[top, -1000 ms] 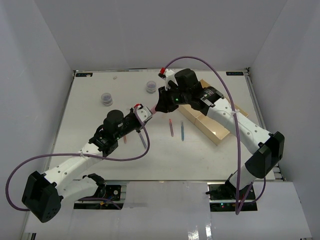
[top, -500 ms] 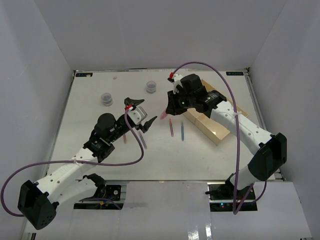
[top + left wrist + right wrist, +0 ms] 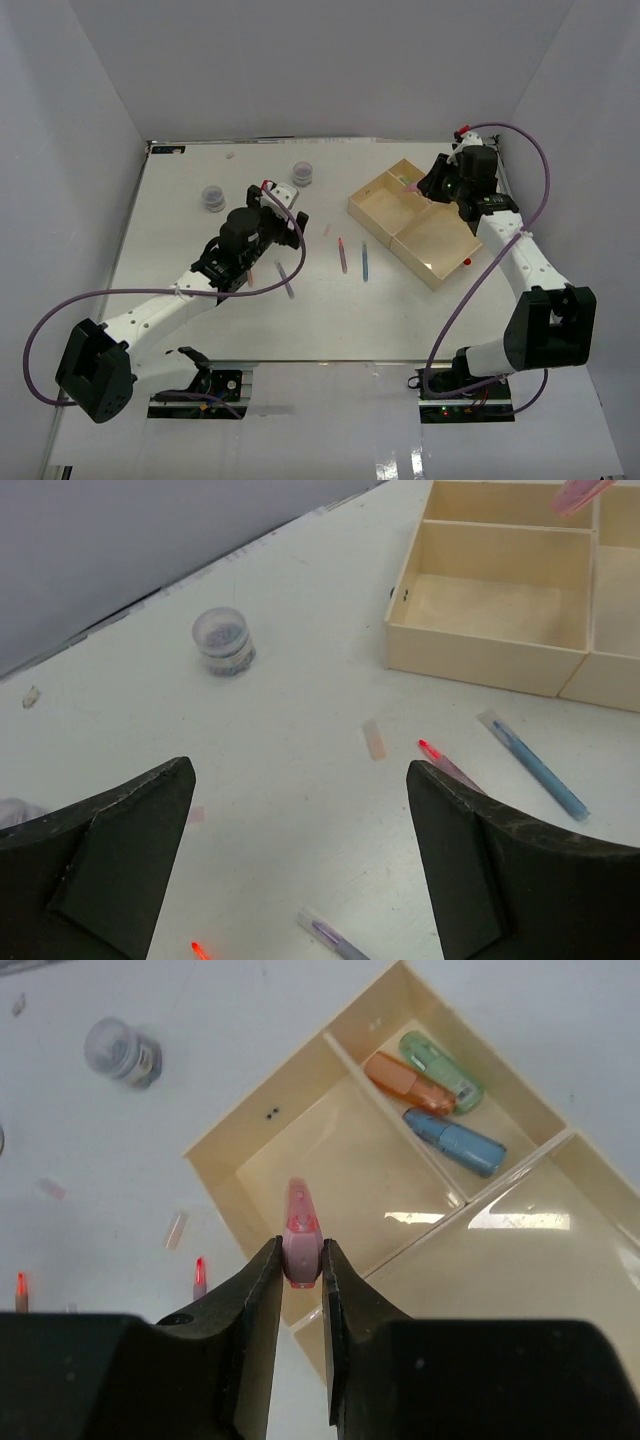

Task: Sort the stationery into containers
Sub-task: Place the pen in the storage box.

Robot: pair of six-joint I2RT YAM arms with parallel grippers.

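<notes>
Pink chunky plastic piece: pinched by its lower end between the nearly closed fingers of the right gripper, over the near edge of the middle compartment of the shallow beige three-compartment tray.

Narrow compartment at 1 o'clock of it: short orange piece, green piece, blue piece.

Step in hand, by judgement: delivery of the pink piece to the tray. The next move calls for a shift toward 1 o'clock, over the like pieces, then a release.

Left gripper: fingers wide apart, holding nothing, above the white table.

Thin blue pen at its 3 o'clock and small round grey tub at 11 o'clock: both unsorted.
</notes>
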